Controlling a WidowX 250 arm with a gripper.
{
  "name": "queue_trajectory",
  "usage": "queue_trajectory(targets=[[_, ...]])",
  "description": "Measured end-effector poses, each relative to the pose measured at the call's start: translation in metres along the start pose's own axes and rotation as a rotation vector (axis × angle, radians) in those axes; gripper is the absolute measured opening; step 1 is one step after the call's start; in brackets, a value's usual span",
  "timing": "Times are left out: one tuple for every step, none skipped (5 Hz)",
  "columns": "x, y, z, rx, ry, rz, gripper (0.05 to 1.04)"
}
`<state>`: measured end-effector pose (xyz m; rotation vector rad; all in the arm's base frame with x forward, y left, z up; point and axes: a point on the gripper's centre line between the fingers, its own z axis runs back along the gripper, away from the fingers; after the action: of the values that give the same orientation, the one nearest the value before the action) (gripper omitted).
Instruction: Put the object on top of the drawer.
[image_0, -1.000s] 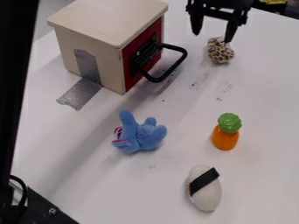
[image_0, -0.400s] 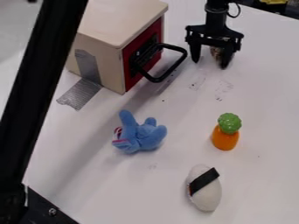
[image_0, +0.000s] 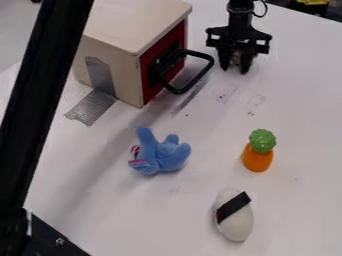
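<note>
Standing far left is a cream, box-shaped drawer (image_0: 133, 25) with red front and black bar handle (image_0: 210, 60). Blue plush (image_0: 160, 157) lies left of centre; white oval plush (image_0: 236, 223), black-banded, lies near. Far right of the handle, the black two-finger gripper (image_0: 234, 68) is clamped on a small brownish object (image_0: 236, 58). Rightmost: orange, green-topped toy (image_0: 258, 156).

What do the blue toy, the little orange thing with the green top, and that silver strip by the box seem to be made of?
Blue toy: probably soft plush, matte, with rounded, fuzzy-looking limbs.
Orange thing with the green top: likely hard, smooth plastic, judging by its glossy look.
Silver strip: looks like duct tape, dull grey, creased and lying flat on the table.
</note>
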<state>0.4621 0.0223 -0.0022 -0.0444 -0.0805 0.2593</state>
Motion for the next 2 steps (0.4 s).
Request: queue_trajectory(targets=[[-0.007, 0.003, 0.005, -0.002, 0.008, -0.005, 0.231], [-0.016, 0.004, 0.020, -0.007, 0.024, -0.028, 0.162]])
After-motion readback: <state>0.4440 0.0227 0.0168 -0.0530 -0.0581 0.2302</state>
